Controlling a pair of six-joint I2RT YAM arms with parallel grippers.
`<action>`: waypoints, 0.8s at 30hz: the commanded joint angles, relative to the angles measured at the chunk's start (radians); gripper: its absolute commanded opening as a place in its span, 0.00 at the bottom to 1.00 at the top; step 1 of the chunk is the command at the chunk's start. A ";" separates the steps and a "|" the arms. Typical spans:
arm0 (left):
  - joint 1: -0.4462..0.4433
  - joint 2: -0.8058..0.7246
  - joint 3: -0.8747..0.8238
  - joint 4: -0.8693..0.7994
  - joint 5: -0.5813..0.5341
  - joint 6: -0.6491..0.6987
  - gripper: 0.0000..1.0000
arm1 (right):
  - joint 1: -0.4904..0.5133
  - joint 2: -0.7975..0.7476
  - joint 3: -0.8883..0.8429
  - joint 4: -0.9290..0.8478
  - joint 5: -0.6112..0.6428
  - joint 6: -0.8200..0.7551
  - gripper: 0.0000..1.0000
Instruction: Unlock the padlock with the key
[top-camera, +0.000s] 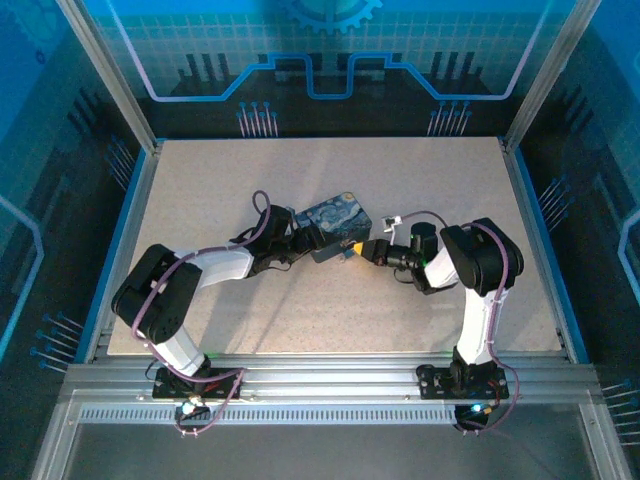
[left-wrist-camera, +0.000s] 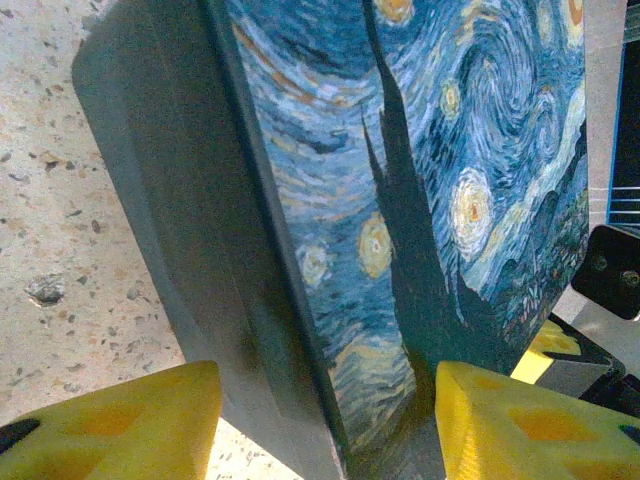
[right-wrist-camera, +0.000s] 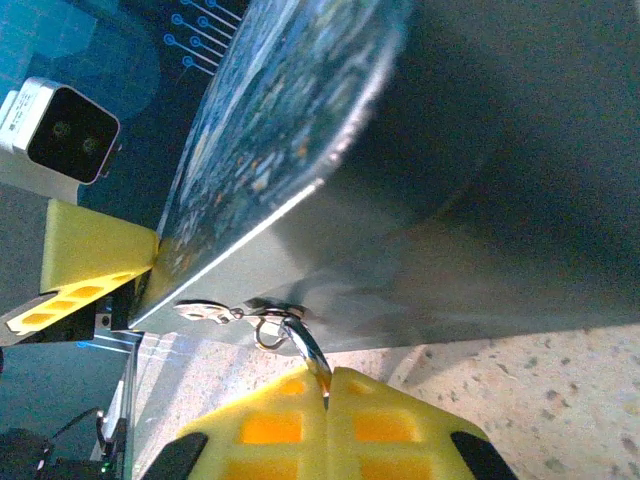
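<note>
The padlock (right-wrist-camera: 272, 328) was seen in the right wrist view as a small silvery loop. It hung at the lower front edge of the tin (top-camera: 335, 222), just beside the tin's clasp (right-wrist-camera: 205, 312). Its body could not be made out clearly. The padlock's curved shackle was pinched between the fully closed jaws of the right gripper (right-wrist-camera: 325, 378). It ran up to the tin's clasp. No key was seen there.

Whether the key had been fetched, seated and turned could not be told. Freeing the shackle was judged to be left, since no sprung shackle was seen.

One container was in view, the tin. Its painted lid (left-wrist-camera: 450, 200) was shut, so its contents were hidden. It lay on the table (top-camera: 250, 180) between the two arms. Its end was straddled by the left gripper (left-wrist-camera: 328, 378), whose jaws stood roughly half apart. One yellow finger (left-wrist-camera: 110, 425) was set beside the tin's dark side and the other at the lid face. Whether the tin was firmly pressed could not be told.
</note>
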 joint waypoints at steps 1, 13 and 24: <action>-0.016 -0.009 -0.036 -0.131 -0.013 -0.001 0.60 | -0.024 -0.023 -0.019 0.042 0.010 0.001 0.02; -0.005 -0.142 -0.054 -0.157 -0.055 0.019 0.67 | -0.040 -0.156 -0.064 -0.097 0.010 -0.070 0.02; 0.035 -0.350 -0.096 -0.250 -0.164 0.092 0.76 | -0.039 -0.375 -0.109 -0.310 0.018 -0.132 0.03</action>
